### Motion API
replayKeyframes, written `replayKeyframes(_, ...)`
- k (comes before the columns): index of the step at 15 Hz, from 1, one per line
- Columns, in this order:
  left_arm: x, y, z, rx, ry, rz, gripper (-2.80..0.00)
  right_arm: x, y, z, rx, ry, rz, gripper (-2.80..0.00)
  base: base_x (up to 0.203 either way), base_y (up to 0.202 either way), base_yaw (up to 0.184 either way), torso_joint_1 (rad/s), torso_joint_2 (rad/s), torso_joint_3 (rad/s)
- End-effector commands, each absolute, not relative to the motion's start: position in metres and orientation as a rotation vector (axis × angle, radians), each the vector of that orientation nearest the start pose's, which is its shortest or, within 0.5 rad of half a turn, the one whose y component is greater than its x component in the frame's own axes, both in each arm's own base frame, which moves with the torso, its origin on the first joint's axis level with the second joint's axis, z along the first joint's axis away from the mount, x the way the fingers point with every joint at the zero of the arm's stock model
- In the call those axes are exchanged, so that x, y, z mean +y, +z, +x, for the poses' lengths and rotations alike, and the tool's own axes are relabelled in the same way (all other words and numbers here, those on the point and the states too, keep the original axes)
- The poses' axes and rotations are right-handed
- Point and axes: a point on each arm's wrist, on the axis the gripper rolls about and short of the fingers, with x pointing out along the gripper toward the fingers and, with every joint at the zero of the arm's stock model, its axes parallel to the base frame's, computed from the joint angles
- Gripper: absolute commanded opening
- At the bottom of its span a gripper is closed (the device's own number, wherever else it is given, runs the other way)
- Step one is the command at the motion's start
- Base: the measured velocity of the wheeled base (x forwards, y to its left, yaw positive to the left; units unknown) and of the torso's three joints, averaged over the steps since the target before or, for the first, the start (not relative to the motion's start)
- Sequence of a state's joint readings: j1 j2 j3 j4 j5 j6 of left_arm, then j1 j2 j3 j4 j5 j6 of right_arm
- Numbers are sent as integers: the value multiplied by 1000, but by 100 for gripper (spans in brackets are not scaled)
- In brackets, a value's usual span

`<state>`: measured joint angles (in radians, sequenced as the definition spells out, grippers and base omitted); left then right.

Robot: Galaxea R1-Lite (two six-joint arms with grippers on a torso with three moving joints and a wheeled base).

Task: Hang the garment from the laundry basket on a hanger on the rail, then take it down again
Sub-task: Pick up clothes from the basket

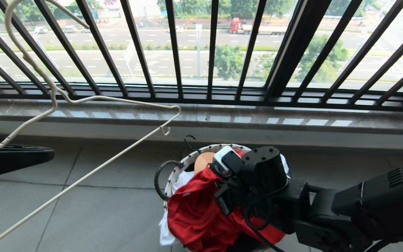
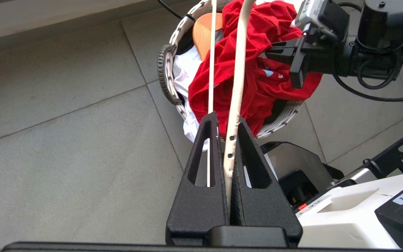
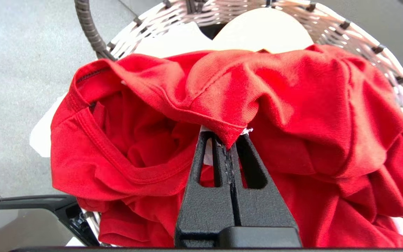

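Observation:
The red garment (image 3: 292,87) lies bunched on top of the laundry basket (image 1: 191,159) on the tiled floor. My right gripper (image 3: 225,134) reaches into the basket and is shut on a folded hem of the garment. Its collar opening (image 3: 117,164) gapes beside the fingers. Out to the left of the basket, my left gripper (image 2: 226,117) is shut on a shoulder arm of the cream-white hanger (image 1: 117,99), which is held in the air. The hanger's long hook (image 1: 16,42) curves up toward the window bars. The rail is out of view.
A white cloth (image 1: 166,234) and a light-wood hanger (image 1: 203,161) also sit in the basket. A stone sill (image 1: 222,120) and a black barred window railing (image 1: 173,52) close off the far side. Grey floor tiles (image 1: 100,210) stretch left of the basket. The robot's base (image 2: 355,206) stands close in front of it.

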<state>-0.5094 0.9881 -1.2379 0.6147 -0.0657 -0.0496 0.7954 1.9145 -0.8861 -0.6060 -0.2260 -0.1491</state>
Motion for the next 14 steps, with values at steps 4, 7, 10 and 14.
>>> replayKeyframes(4, -45, 327, 76, 400, -564, 39, -280, 214, 190, 225, 228, 578, -291, -280, 0, 0, 0, 0, 0, 0)
replayKeyframes(7, -48, 324, 77, 416, -588, 48, -280, 199, 206, 209, 267, 592, -310, -280, 0, 0, 0, 0, 0, 0)
replayKeyframes(10, -49, 324, 77, 419, -592, 52, -280, 190, 204, 198, 434, 642, -385, -280, 0, 0, 0, 0, 0, 0)
replayKeyframes(14, -48, 324, 75, 414, -590, 50, -280, 211, 167, 218, 571, 687, -429, -280, 0, 0, 0, 0, 0, 0)
